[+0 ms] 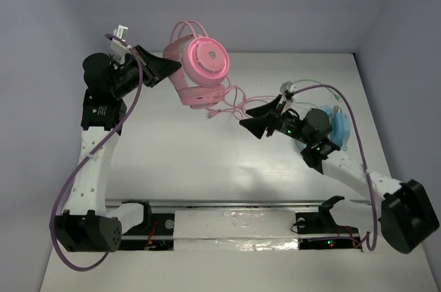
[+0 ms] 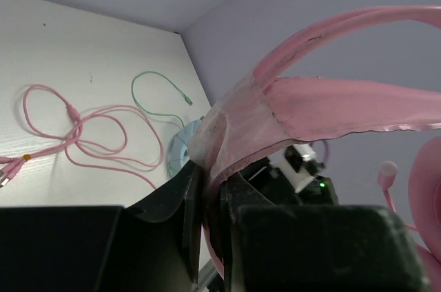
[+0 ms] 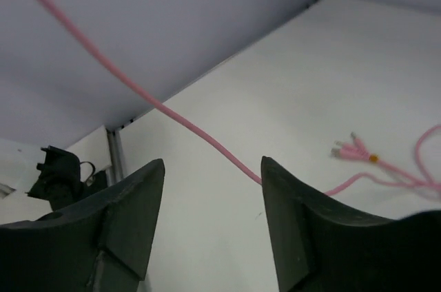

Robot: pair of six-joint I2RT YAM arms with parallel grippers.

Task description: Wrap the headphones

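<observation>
**Item: pink over-ear headphones** (image 1: 201,65)
- Location: far side of the table (image 1: 207,168), left of centre, held at the left gripper (image 1: 176,66).
- Ear cup (image 1: 207,60): round and padded. It faces the overhead camera and shows concentric rings in a deeper pink on its outer face.
- Headband (image 2: 331,109): a broad, soft pink strap with thin pink hoops arching above it. In the overhead view the hoops rise behind the cup.
- Cable (image 1: 238,99): long, thin and pink. It trails rightward from the cups in loose loops on the table and ends in a small cluster of plugs (image 3: 351,147).

**Grippers**
- Left gripper (image 2: 213,195): fingers closed tight on the headband strap where it meets the hoops.
- Right gripper (image 1: 247,117): fingers stand apart and grip nothing. In its wrist view one taut run of the cable (image 3: 172,116) crosses in front of the parted fingers and disappears behind the right-hand finger.

**Surroundings**
- Light blue headphones (image 1: 339,127): on the table's right side, partly beneath the right arm.
- Green cable (image 2: 158,92): thin, curling on the table beside the blue pair.
- Walls (image 1: 289,3): pale lilac, around a white table.
</observation>
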